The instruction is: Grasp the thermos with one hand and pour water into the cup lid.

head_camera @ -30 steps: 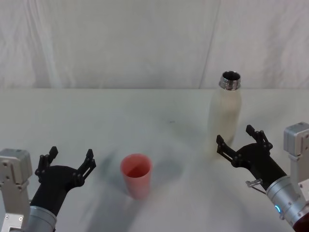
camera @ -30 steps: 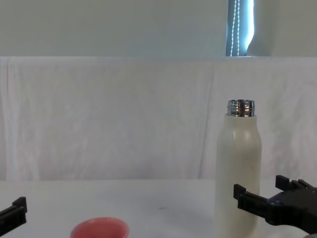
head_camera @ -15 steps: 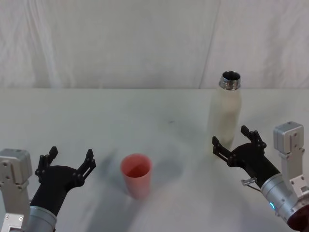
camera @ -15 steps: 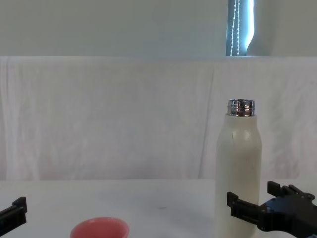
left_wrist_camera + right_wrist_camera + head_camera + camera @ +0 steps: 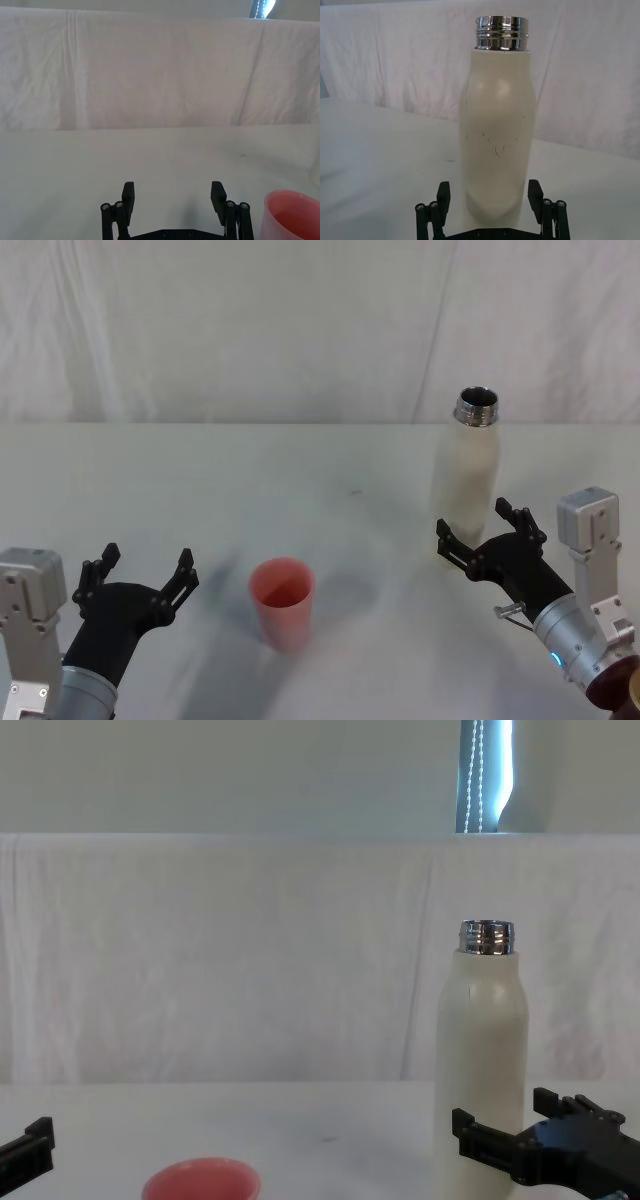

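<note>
The thermos (image 5: pixel 465 476) stands upright on the white table (image 5: pixel 300 470), on the robot's right side toward the back, its long axis vertical and its open chrome neck pointing straight up. The head view looks down into that dark open mouth, which the chest view, seeing the bottle (image 5: pixel 481 1060) from the side, does not reveal; the chest view instead shows the full cream profile with rounded shoulders and the threaded neck against the white cloth backdrop (image 5: pixel 250 960).

The right gripper (image 5: pixel 483 532) sits at the base of the thermos with its jaws spread wide, one on either side of the lower body. In the right wrist view the two black fingers (image 5: pixel 443 196) flank the bottle's foot (image 5: pixel 496 135) (small gaps remain on both sides, so nothing is clamped), and faint scuff marks on the cream surface show here.

The cup lid (image 5: pixel 282 602) stands upright near the front centre of the table, mouth up, well apart from the thermos. The left gripper (image 5: pixel 140 576) hovers low at the robot's left, just beside the cup, jaws released and empty; its wrist view catches the pink rim (image 5: pixel 295 215) at the frame's edge.
</note>
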Motion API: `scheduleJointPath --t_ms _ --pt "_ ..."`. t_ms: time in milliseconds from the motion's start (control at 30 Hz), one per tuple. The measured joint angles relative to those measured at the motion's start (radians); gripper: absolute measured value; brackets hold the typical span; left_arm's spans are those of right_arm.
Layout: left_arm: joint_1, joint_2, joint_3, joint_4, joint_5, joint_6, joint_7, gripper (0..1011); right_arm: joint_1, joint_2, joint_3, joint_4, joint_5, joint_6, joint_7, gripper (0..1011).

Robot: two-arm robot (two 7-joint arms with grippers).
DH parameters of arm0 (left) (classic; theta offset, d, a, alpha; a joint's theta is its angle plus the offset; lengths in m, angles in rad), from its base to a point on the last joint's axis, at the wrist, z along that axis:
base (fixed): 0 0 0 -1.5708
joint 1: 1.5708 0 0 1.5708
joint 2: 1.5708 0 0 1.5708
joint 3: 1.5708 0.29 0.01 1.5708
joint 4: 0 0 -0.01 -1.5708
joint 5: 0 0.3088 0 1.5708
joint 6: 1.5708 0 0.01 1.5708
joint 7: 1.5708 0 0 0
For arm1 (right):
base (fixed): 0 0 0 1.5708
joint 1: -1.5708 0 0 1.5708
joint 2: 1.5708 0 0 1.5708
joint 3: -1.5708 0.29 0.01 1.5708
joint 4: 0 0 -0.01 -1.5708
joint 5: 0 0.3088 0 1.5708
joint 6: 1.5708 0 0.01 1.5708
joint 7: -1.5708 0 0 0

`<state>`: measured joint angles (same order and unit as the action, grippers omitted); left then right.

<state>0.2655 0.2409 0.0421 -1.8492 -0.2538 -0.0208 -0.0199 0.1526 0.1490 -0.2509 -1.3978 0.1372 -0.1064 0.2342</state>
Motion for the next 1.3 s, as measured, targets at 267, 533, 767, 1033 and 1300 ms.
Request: scheduleJointPath --t_ms 267,533,767,1033,1300 --pt "0.000 0.000 0.000 0.000 0.000 0.000 0.000 1001 0.010 -0.010 0.003 0.011 0.009 0.005 -0.001 1001" --pt "0.000 0.000 0.000 0.000 0.000 0.000 0.000 1001 0.019 -0.018 0.007 0.022 0.024 0.006 -0.001 1001" --pt "0.000 0.000 0.000 0.000 0.000 0.000 0.000 1001 0.030 -0.026 0.009 0.037 0.036 0.006 0.000 1001" --pt "0.000 0.000 0.000 0.000 0.000 0.000 0.000 1001 0.046 -0.030 0.003 0.054 0.037 0.001 0.003 1001" --pt "0.000 0.000 0.000 0.000 0.000 0.000 0.000 1001 0.061 -0.034 -0.001 0.073 0.033 -0.005 0.003 1001"
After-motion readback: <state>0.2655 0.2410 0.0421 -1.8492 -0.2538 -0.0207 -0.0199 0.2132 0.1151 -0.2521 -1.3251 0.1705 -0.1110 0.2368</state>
